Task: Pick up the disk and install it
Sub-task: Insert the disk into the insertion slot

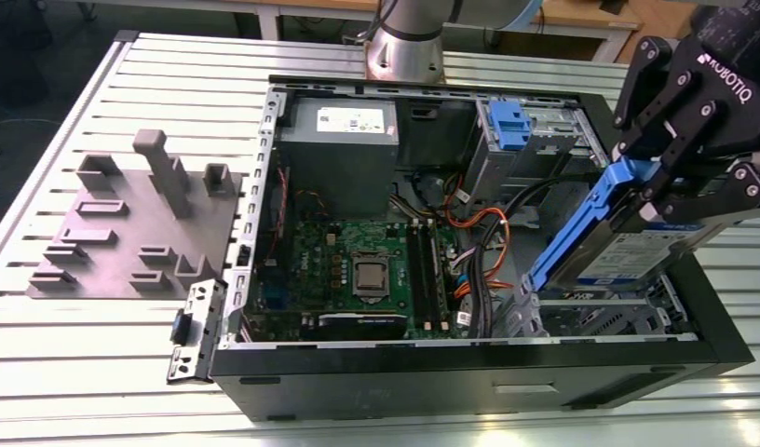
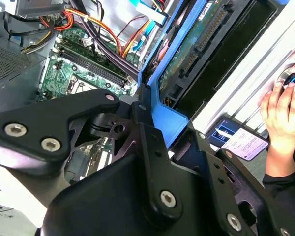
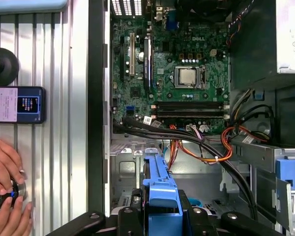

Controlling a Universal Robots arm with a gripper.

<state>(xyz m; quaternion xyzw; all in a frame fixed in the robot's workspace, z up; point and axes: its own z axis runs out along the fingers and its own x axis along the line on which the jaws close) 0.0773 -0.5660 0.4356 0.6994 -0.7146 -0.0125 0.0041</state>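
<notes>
1. The computer case (image 1: 480,372) is lying open on the slatted table (image 1: 82,372), exposing the motherboard (image 1: 355,270), the grey power supply (image 1: 340,154) and a bare blue bracket (image 1: 509,126) in the upper bay.
2. The gripper (image 1: 659,186) is hanging over the case's corner at the exterior view's right, clenched on the disk (image 1: 629,256). The disk is being held tilted, its lower end inside the case, at the metal drive cage (image 1: 591,312).
3. Risk, as a judgement: orange and black cables (image 3: 206,147) are crossing near the cage, and the tilted disk could be snagging them or jamming on the cage rail if brought down out of line.
4. Risk: the grip is falling on the blue carrier frame (image 3: 160,194), which could be flexing and letting the disk slip.
5. A person's hands (image 3: 7,196) are working just beside the case, near a phone (image 3: 17,104).
6. Hidden: the bay's interior is obscured behind the disk, and in both wrist views the finger contact is hard to make out.
</notes>
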